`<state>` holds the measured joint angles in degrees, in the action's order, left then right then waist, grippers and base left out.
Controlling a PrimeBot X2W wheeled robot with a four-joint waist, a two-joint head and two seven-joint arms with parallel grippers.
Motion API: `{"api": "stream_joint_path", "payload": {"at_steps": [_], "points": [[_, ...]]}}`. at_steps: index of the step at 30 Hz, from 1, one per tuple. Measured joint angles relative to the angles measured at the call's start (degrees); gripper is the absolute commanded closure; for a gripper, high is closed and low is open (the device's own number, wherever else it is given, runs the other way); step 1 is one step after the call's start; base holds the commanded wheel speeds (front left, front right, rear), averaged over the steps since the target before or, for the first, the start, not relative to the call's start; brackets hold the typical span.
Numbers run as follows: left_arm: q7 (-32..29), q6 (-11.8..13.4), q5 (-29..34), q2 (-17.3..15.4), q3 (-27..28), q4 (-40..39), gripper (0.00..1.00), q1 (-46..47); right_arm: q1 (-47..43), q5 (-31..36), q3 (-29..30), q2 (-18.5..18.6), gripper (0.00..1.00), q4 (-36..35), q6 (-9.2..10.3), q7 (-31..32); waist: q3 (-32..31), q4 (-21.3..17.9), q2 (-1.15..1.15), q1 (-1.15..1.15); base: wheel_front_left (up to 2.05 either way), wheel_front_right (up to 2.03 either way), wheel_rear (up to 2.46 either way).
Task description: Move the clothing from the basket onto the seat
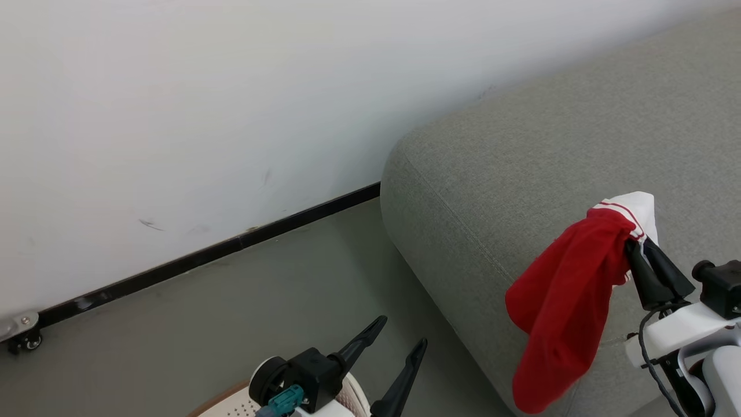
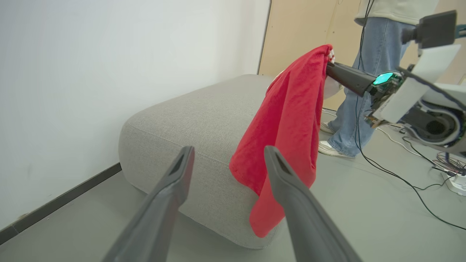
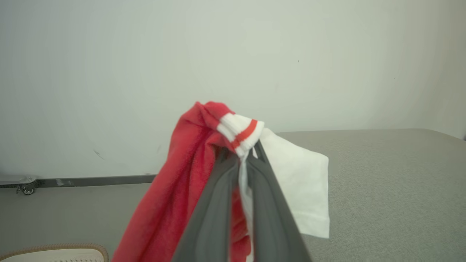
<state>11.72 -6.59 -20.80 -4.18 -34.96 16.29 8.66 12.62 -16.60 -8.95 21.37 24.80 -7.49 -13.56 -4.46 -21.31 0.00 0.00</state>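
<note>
A red garment of the clothing with a white striped cuff hangs from my right gripper, which is shut on its top edge. It dangles over the front corner of the grey seat, its lower end beside the seat's side. The same garment shows in the left wrist view, and in the right wrist view the garment is pinched between my fingers. My left gripper is open and holds nothing, above the basket at the bottom edge. The basket's brown rim peeks in low left.
A white wall with a black skirting runs behind the seat. A small caster sits at the wall's foot. A person's legs in jeans stand beyond the seat, with cables on the grey floor.
</note>
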Motion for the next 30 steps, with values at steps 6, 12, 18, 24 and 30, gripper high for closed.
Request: {"api": "stream_joint_path", "payload": {"at_steps": [6,12,18,24,30], "points": [[0.0,0.0,0.4,0.1,-0.1,-0.5,0.0,0.0,0.7,0.0,-1.2,0.2,1.0,-0.1,0.0,1.9,0.9,-0.9,0.0,0.0,0.0,0.0,0.0],[0.0,0.1,0.8,0.0,-0.5,-1.8,0.0,0.0,5.6,-0.5,-1.1,1.5,1.0,0.8,-0.01,4.2,2.2,-0.9,0.0,0.0,0.0,0.0,0.0],[-0.6,0.1,1.7,-0.2,-1.0,-3.4,0.0,0.4,11.8,-0.6,-0.3,4.2,1.0,3.0,-0.01,6.8,4.0,-0.4,0.0,0.0,0.0,0.0,0.0],[-1.4,0.1,2.3,-0.1,-1.5,-4.8,0.0,2.4,18.0,-0.6,0.7,6.4,1.0,3.6,-0.01,8.8,5.8,0.2,0.0,0.0,0.0,0.0,0.0],[-2.7,0.1,3.4,-0.1,-2.2,-6.3,0.0,4.5,25.2,-0.3,1.3,8.7,1.0,4.9,-0.01,10.6,8.3,0.9,0.0,0.0,0.0,0.0,0.0]]}}
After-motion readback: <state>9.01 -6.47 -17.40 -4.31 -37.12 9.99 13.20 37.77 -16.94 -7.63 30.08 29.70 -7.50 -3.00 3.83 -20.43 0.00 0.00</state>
